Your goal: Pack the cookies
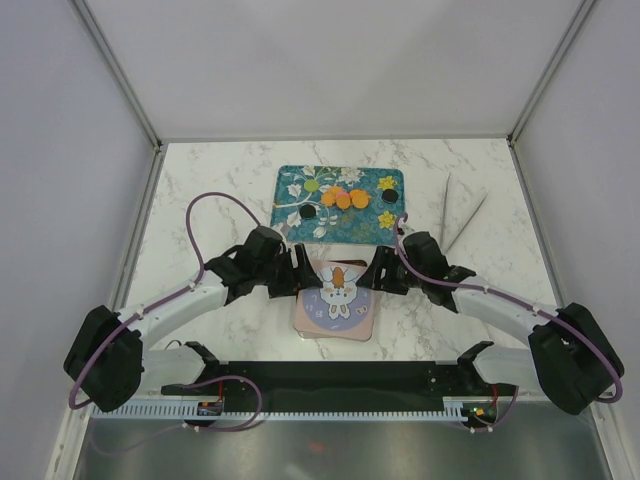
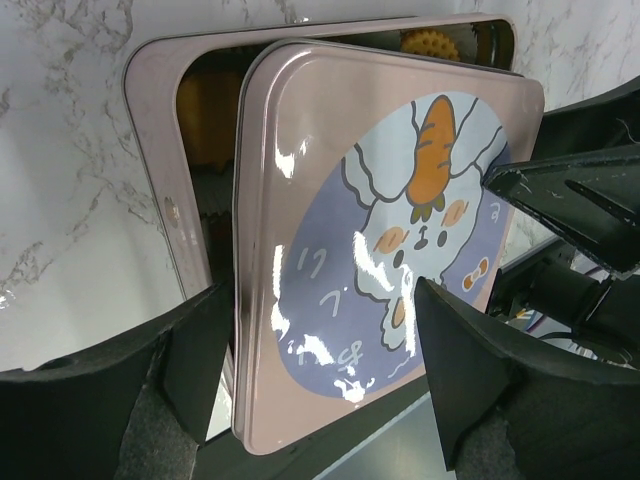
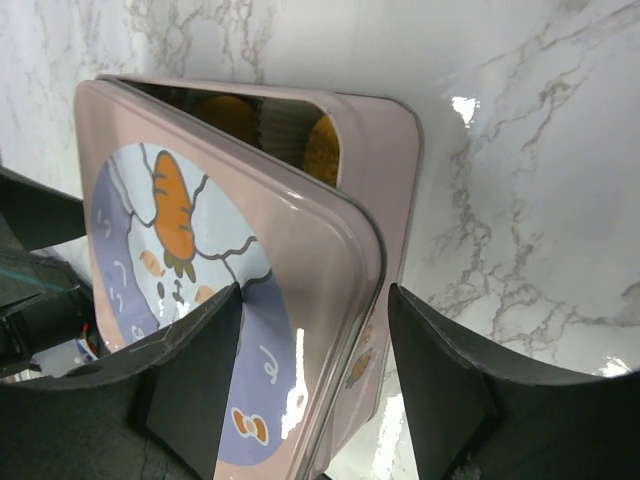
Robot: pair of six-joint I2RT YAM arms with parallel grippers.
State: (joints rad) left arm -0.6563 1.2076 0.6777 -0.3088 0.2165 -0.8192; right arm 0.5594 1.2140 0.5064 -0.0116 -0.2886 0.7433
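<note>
A marble bench [image 1: 200,200] seen from above, with two black-tipped robot arms reaching inward from either side to meet at a pink square tin near the middle.

The tin [image 2: 160,150] has its lid [image 2: 330,200] set askew on it. The lid shows a white rabbit with an orange carrot on a lilac circle. It is shifted off the tin and tilted, so one side stands uncovered.

The left gripper [image 1: 300,272] is at the lid's left side, jaws spread wide. From its wrist camera one finger [image 2: 190,390] sits just outside the lid's edge and the other lies over the rabbit picture. Whether the fingers press on the lid cannot be told.

The right gripper [image 1: 378,275] is at the lid's right side, jaws also spread. Its wrist camera shows one finger [image 3: 200,380] over the lid's face and the other outside the tin's wall. Whether it pinches them cannot be told either.

Some cookies [image 2: 432,43] already lie inside the tin, just beyond both grippers' fingertips: orange discs show through the uncovered gap. More cookies [image 1: 343,198] sit on a teal flowered tray [image 1: 370,232] beyond both grippers, toward the back of the bench: a cluster of orange ones in the middle, two black ones to either side, a light green one at the left.
</note>
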